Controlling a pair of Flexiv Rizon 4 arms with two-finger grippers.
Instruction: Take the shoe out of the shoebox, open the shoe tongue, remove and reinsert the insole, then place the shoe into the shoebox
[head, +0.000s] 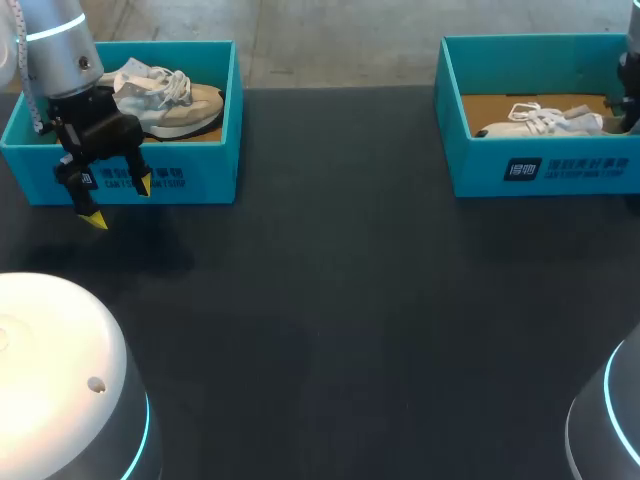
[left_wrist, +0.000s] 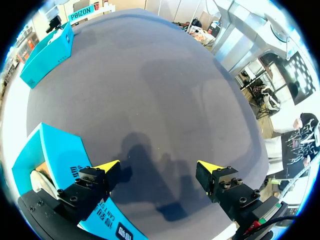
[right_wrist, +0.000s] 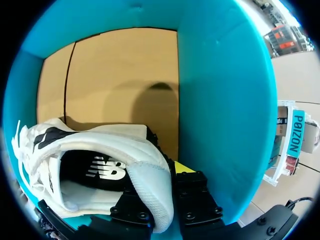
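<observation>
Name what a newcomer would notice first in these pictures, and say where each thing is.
Two teal boxes stand at the far corners of the dark table: the left shoebox holds a beige shoe, the right shoebox a white shoe. The left gripper hangs open, yellow-tipped, in front of the left shoebox. The right gripper is down inside the right shoebox, shut on the white shoe's heel.

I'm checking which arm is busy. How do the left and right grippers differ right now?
The left gripper hangs outside the left shoebox, over the table; the right gripper is down inside the right shoebox. The left gripper's fingers stand wide apart, holding nothing; the right gripper's fingers pinch the heel of the white shoe. Both have yellow tips.
</observation>
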